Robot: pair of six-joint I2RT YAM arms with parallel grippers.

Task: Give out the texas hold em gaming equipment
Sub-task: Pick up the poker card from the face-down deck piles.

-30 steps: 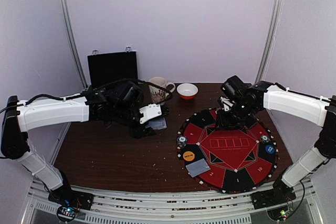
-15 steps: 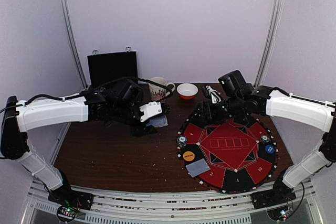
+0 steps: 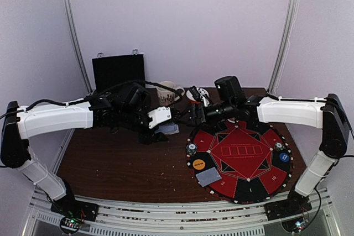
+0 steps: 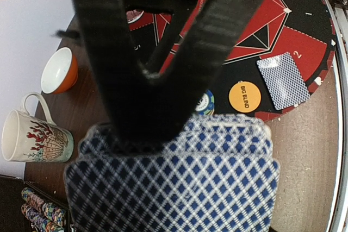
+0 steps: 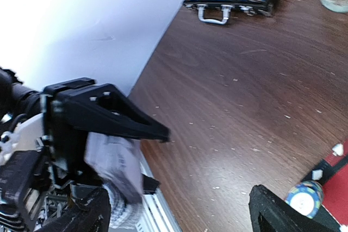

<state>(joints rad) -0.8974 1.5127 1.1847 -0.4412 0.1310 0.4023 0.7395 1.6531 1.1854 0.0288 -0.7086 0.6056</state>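
Overhead: left gripper (image 3: 165, 128) pinches the card deck (image 3: 168, 131), left of the mat (image 3: 243, 150); right gripper (image 3: 191, 110), jaws wide and empty, hangs just right of it. Left wrist: card deck (image 4: 174, 183) clamped across its faces. Right wrist: blurred card deck (image 5: 112, 169) lies left of the spread jaws

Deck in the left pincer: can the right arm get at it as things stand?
Probably yes. The right pincer is open and faces the deck, with nothing seen between them; the left pincer leaves most of it exposed.
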